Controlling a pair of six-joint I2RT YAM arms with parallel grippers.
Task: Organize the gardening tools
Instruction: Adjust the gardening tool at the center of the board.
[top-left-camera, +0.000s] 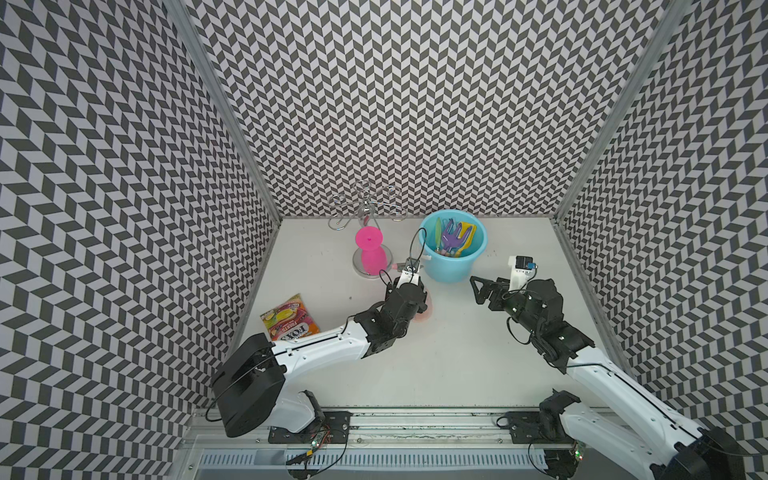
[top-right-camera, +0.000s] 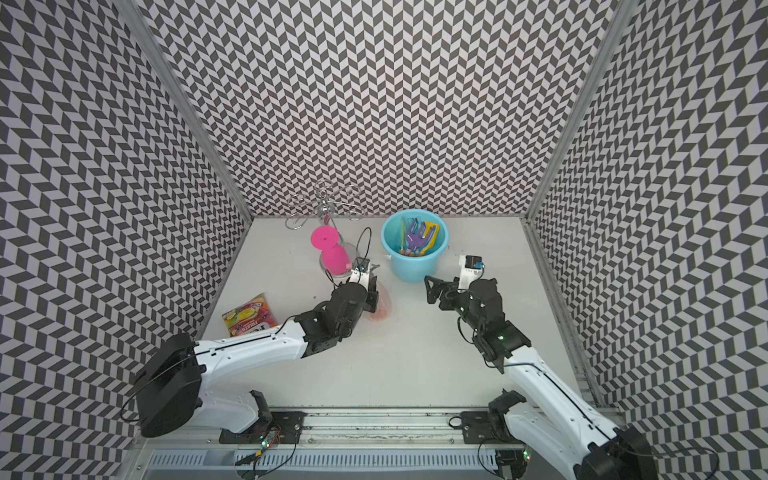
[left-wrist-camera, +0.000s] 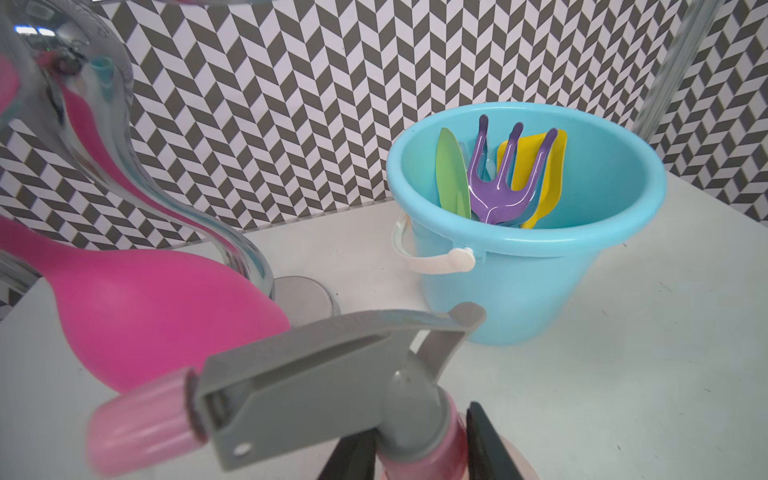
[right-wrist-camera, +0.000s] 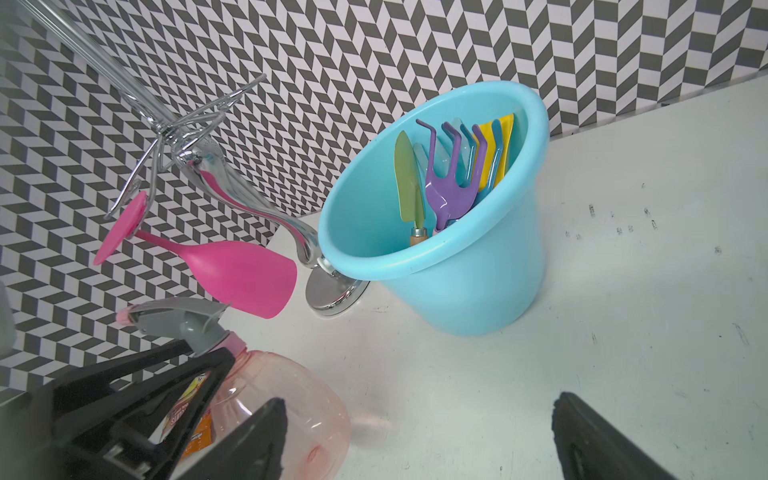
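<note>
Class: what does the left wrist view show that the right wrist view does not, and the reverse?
Left wrist only: the white handle on the bucket. Right wrist only: the open right gripper and the brown handle of the green trowel. Both: the bucket with its tools, the pink cup, the left gripper shut on the neck of the spray bottle.

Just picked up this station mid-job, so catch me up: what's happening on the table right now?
The left gripper has its jaws shut on the neck of the pinkish spray bottle, which is beside the blue bucket and not yet inside it. The green trowel, purple fork and yellow shovel already stand in the bucket. The right gripper is open and empty, near the bucket.
</note>
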